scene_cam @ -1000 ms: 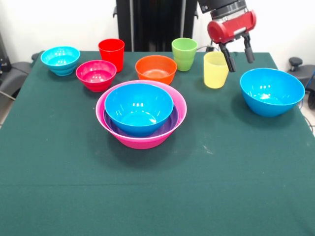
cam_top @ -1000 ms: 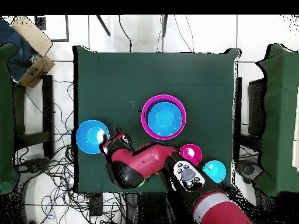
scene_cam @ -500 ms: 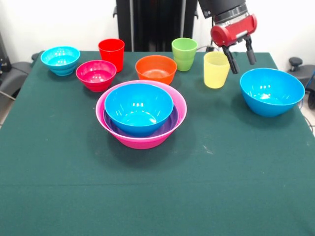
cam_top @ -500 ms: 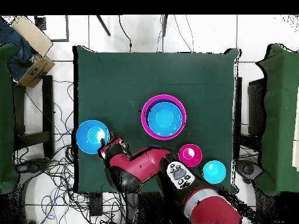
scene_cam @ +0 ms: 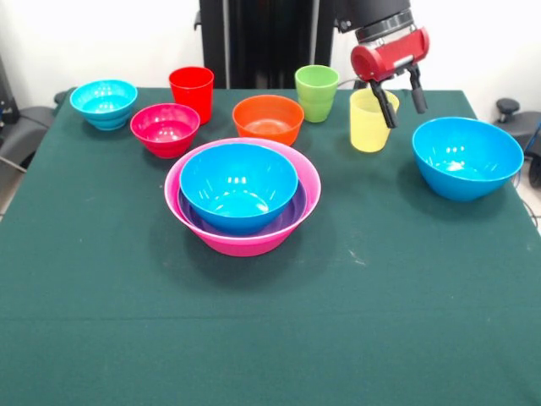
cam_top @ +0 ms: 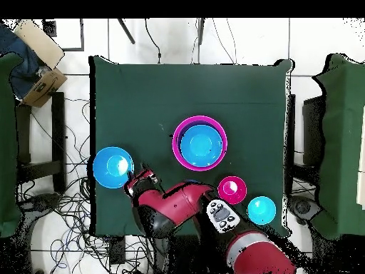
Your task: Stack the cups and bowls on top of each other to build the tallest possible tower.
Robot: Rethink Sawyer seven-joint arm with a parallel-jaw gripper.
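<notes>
Tower (scene_cam: 243, 199) at table (scene_cam: 254, 338) centre: pink base, purple, 1 blue bowl nested, so approx. 3 of 10 pcs done. Left loose: 2nd blue bowl (scene_cam: 467, 156) to tower's right; orange (scene_cam: 268, 118), magenta (scene_cam: 165, 128), cyan (scene_cam: 104, 103) bowls and red (scene_cam: 192, 91), green (scene_cam: 317, 92), yellow (scene_cam: 370, 120) cups behind tower. Gripper (scene_cam: 398, 95) spread wide, empty, above yellow cup's right rim.

Pink bowl (scene_cam: 243, 241) holds purple (scene_cam: 292, 218) and blue (scene_cam: 238, 184) bowls on dark green cloth (scene_cam: 270, 338); cups red (scene_cam: 192, 91), green (scene_cam: 317, 91), yellow (scene_cam: 368, 123).
</notes>
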